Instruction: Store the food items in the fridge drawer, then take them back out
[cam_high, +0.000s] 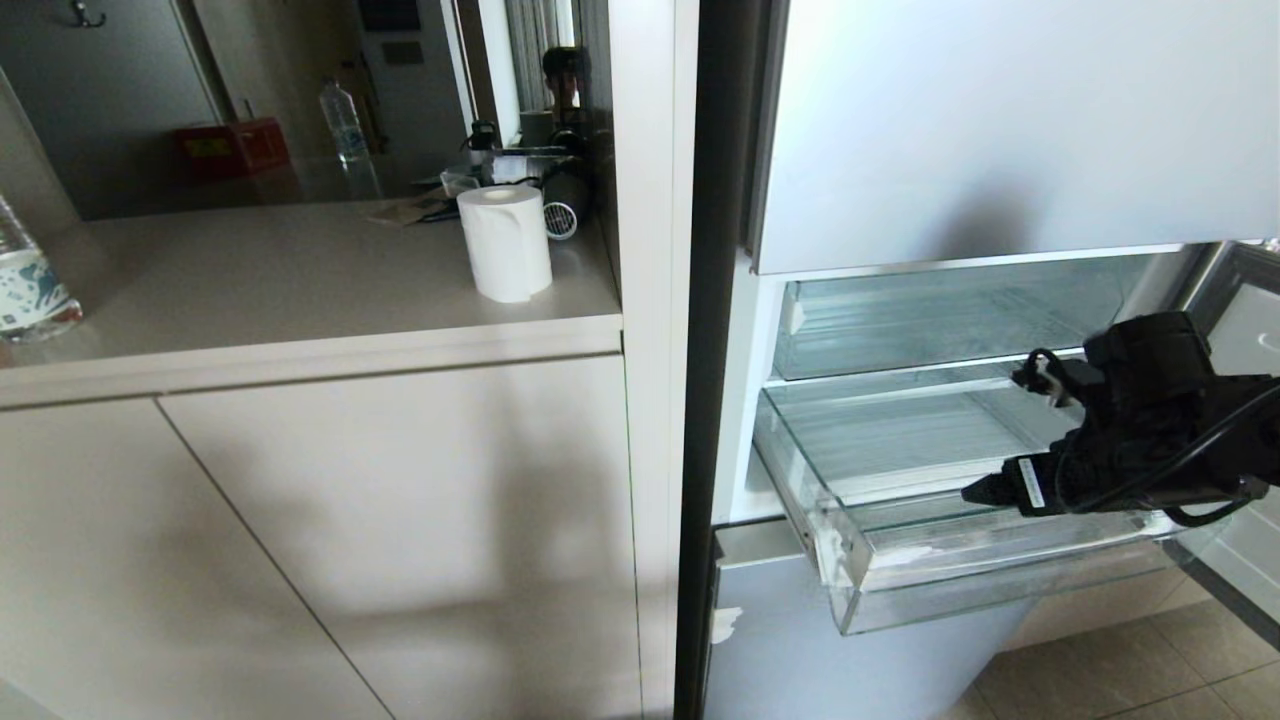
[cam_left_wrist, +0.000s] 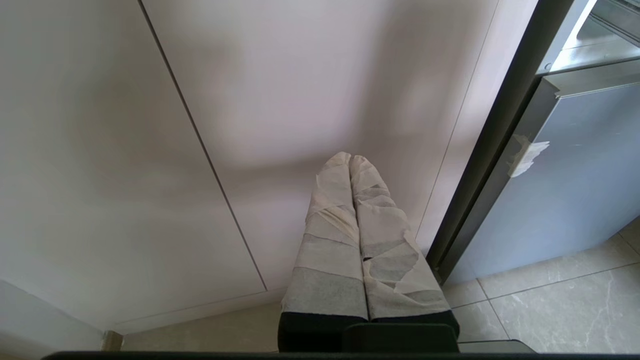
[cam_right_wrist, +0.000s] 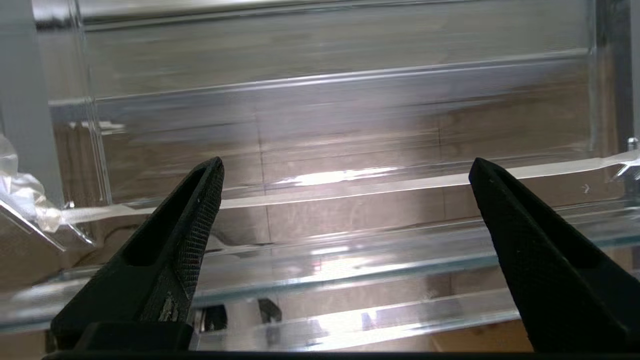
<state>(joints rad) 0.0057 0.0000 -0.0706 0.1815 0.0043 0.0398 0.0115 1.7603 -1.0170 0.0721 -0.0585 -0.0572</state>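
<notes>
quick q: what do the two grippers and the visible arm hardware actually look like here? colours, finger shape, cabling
Right gripper: matte black, two tapered pointed fingers with cross-hatched textured pads and hollow slots along the sides. In the head view its wrist is a blocky black housing with looping black cables and a small white label near the front. Left gripper: black base, both fingers wrapped in pale, wrinkled tape, some torn.

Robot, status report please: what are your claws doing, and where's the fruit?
Right gripper jaws wide open, empty, over the pulled-out fridge drawer. Left gripper shut, parked by the cabinet. No fruit in view. Nothing blocking.
</notes>
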